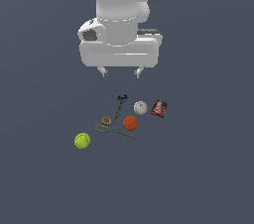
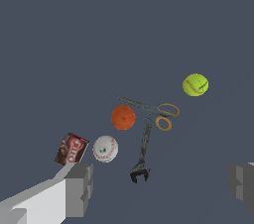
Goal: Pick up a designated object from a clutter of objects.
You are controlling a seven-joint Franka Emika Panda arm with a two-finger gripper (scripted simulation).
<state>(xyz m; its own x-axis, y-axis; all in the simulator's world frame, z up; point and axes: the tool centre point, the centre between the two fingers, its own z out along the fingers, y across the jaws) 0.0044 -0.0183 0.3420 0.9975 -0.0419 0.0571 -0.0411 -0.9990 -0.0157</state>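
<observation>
Hand (image 1: 120, 73) is hovering w/ jaws spread, grasping nothing, well above orange ball (image 1: 130, 123); descent, grip & lift are all pending.

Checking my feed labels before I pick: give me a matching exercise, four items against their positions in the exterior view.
Items:
1. orange ball
2. tennis ball
3. box
4. baseball

Places:
A. farthest to the exterior view's left, apart from the group
B. farthest to the exterior view's right
C. just left of the box
D. beside the scissors

Pairs: 1-D, 2-A, 3-B, 4-C
</observation>
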